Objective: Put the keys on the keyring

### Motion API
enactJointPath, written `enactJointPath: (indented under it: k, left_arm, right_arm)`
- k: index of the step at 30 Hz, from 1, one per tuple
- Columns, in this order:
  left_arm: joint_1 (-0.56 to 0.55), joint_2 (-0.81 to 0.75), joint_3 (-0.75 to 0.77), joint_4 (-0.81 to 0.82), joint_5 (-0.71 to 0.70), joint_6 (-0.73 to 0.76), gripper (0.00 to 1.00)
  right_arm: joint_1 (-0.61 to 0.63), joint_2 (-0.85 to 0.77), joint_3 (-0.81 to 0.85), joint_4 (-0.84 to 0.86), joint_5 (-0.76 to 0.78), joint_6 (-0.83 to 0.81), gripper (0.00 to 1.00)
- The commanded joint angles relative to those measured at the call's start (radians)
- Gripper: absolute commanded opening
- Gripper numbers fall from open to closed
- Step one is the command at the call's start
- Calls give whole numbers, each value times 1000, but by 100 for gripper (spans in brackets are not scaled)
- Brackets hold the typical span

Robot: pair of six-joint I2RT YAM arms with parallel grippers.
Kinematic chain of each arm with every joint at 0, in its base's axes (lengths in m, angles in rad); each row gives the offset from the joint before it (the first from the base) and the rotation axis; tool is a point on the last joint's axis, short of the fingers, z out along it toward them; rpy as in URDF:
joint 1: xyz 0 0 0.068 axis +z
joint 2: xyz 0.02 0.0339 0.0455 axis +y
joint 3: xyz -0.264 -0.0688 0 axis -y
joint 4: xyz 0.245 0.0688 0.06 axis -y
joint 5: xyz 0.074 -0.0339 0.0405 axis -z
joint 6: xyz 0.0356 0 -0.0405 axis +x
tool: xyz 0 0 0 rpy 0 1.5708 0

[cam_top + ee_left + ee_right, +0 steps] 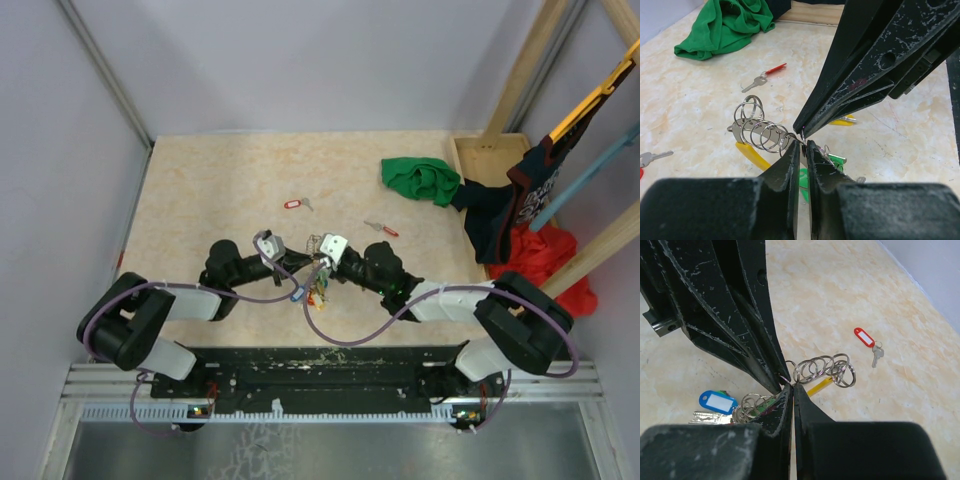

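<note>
Over the worktop [220, 190], at about 6 o'clock from its centre: the keyring [316, 284], a tangled bunch held up off the surface right between the two hands. On it, a chain of small split rings [760, 131], a yellow tag [751, 152] just under them, a green tag [836, 160] and a blue tag [717, 401], with a silver key [705, 417] close beneath the blue one. At 9 o'clock of the bunch, the left hand [803, 146], fingers set almost together with only a slim slit between them; no telling from these views of any grip inside that slit. At 3 o'clock, the right hand [791, 386], clamped fully closed, tip to tip with the left hand, touching or nearly so, right at the end of the ring chain; no telling what, if anything, caught between its fingers. Between 11 and 12 o'clock of the keyring, well apart: a key with a red oblong tag [292, 204]. At 2 o'clock, also apart: a slim red-headed key [381, 229]. Further out on much the same bearing, a crumpled green cloth [420, 180]. Beyond that, at the worktop's far right corner, a shallow wooden tray [487, 150] with a dark garment [490, 225] draped over its near edge. At 3 o'clock, past the worktop's right edge, a heap of red fabric [550, 255].
</note>
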Motion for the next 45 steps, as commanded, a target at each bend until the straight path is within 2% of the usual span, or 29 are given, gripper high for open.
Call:
enactJointPath:
  k: [1,7,18,24,27,28,30,35,38,45]
  left_arm:
    - [8,-16,17,-9,34,12,14]
    - [10,-9,24,-21,39,15,8]
    - [9,-5,38,-57,27,22,11]
    - [9,-6,45,-72,27,28,0]
    - [9,-14,38,-66,25,33,0]
    - [9,-14,35,-61,25,32,0]
    - [8,-12,30,-45,24,27,0]
    - [11,-6,9,19,11,3,0]
    - [18,2,1,53,10,-12,0]
    - [25,3,-3,69,5,-24,0]
  right_arm:
    - [1,-50,66,3,-30,-36,0]
    - [2,-53,75,-14,-34,-38,0]
    - [1,-79,82,-38,-35,-45,0]
    - [1,-85,84,-45,-41,-44,0]
    - [1,-94,84,-52,-42,-32,0]
    - [1,-99,82,-53,-40,-25,1]
    - [1,-111,85,-68,-32,-2,11]
    - [-3,-160,124,-218,30,76,29]
    - [-23,-190,158,-329,71,151,33]
    - [-105,-219,191,-466,50,281,37]
